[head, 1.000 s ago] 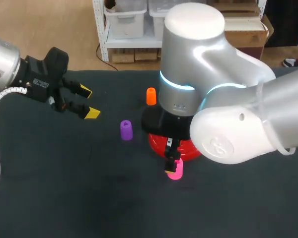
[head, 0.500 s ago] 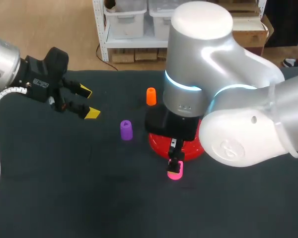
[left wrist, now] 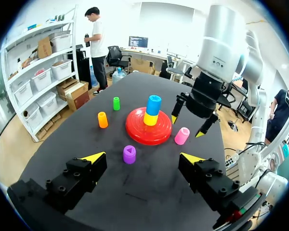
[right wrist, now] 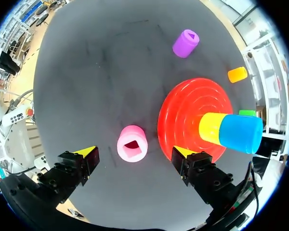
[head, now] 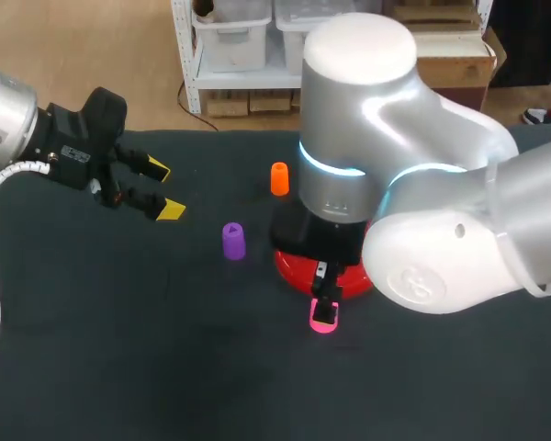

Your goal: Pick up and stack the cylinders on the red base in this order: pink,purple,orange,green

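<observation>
The pink cylinder [right wrist: 132,143] stands upright on the dark table just beside the red base [right wrist: 183,115]. My right gripper [right wrist: 135,151] hangs over it, open, one finger on each side and clear of it. A yellow cylinder [right wrist: 210,127] with a blue one [right wrist: 241,134] on top sits stacked on the base. Left of the base stands the purple cylinder [head: 233,241], and beyond the base the orange cylinder [head: 279,179] and the green cylinder [left wrist: 116,103]. In the head view the right arm hides most of the base [head: 289,266] and the green one. My left gripper [head: 161,191] is open and holds nothing, at the table's far left.
The black table [head: 119,349] has bare room in front of and left of the base. From the left wrist, the purple cylinder [left wrist: 129,154] is ahead of its open fingers, with my right gripper [left wrist: 188,126] around the pink cylinder [left wrist: 182,135] farther off.
My right arm's wrist swayed a little to the right and back over the pink cylinder. The cylinders and my left arm have kept their places.
</observation>
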### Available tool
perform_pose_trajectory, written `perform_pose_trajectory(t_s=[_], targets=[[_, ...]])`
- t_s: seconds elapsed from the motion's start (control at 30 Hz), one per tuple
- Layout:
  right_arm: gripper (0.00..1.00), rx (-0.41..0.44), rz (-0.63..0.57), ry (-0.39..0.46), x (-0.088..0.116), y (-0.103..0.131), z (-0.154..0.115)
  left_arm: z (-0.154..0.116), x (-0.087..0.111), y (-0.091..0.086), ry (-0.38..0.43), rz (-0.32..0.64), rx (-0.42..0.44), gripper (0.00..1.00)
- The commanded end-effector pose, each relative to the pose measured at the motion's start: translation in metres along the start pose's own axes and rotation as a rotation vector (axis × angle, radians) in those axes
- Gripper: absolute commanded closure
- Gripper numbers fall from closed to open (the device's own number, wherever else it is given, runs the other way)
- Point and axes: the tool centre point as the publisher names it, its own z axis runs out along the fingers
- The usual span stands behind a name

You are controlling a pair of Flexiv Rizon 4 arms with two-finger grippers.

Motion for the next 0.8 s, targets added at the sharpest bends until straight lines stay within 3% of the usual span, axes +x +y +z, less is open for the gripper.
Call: perform_pose_trajectory(t_s=[0.03,0.17,0.27,0.4,0.53,0.57,0.6,0.8], targets=[[0.00,0.002,-0.001,0.006,-0.005,-0.001,0.004,0.001,0.001,0.000,0.000,0.001,0.000,0.00],[0.00,0.016,-0.006,0.012,-0.007,0.001,0.008,0.001,0.001,0.000,0.000,0.001,0.000,0.00],[0.27,0.015,-0.005,0.015,-0.006,0.002,0.011,0.001,0.001,0.000,0.000,0.001,0.000,0.00],[0.40,0.009,0.001,0.020,-0.003,0.003,0.015,0.001,0.001,0.000,0.000,0.001,0.000,0.00],[0.70,0.005,0.015,0.027,-0.001,0.003,0.018,0.001,0.001,0.000,0.000,0.001,0.000,0.00],[0.82,0.006,0.020,0.027,0.000,0.002,0.018,0.001,0.001,0.000,0.000,0.001,0.000,0.00],[1.00,0.005,0.025,0.021,0.000,0.001,0.017,0.001,0.001,0.000,0.000,0.001,0.000,0.00],[1.00,0.044,0.033,-0.002,-0.004,-0.006,-0.007,0.001,0.001,0.000,0.000,0.001,0.000,0.00]])
